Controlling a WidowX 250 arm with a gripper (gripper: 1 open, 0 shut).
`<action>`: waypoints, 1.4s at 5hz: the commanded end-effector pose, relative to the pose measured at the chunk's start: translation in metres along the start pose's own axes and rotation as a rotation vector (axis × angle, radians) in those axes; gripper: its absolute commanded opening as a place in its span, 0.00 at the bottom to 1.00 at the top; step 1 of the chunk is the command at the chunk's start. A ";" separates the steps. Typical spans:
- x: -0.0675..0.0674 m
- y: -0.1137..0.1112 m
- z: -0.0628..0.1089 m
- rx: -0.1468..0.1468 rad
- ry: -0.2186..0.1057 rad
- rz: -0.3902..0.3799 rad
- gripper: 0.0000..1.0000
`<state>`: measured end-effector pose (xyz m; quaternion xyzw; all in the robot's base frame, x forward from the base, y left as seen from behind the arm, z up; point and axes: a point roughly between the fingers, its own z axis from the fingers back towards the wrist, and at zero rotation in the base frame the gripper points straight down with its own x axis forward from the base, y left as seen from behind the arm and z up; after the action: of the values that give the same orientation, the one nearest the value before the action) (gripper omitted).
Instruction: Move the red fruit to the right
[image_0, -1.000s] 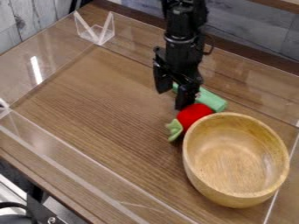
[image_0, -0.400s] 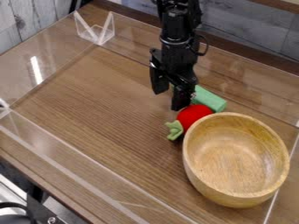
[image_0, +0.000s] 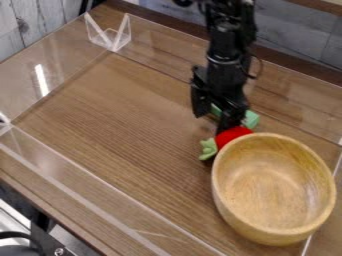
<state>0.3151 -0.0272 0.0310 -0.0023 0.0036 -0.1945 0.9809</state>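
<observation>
The red fruit (image_0: 233, 138) lies on the wooden table with its green leaves (image_0: 210, 150) pointing to the left, touching the rim of the wooden bowl (image_0: 274, 190). My gripper (image_0: 219, 116) points straight down just above and behind the fruit. It is open, its dark fingers (image_0: 198, 106) spread apart with nothing between them. A light green block (image_0: 250, 119) peeks out behind the gripper on the right, mostly hidden by it.
A low clear plastic wall (image_0: 54, 165) rings the table on the left and front. A clear plastic stand (image_0: 107, 32) sits at the back left. The wooden bowl fills the right front corner.
The gripper has moved right and down, staying at the fruit's back edge and pushing it along. Its jaws have stayed open. The fruit and bowl appear shifted slightly right.
</observation>
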 end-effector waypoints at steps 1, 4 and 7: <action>0.007 0.004 0.010 0.020 -0.053 -0.008 0.00; 0.009 0.006 0.027 0.043 -0.069 0.060 1.00; 0.018 -0.004 0.036 0.053 -0.089 -0.116 1.00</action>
<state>0.3167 -0.0342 0.0399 0.0075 0.0010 -0.2435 0.9699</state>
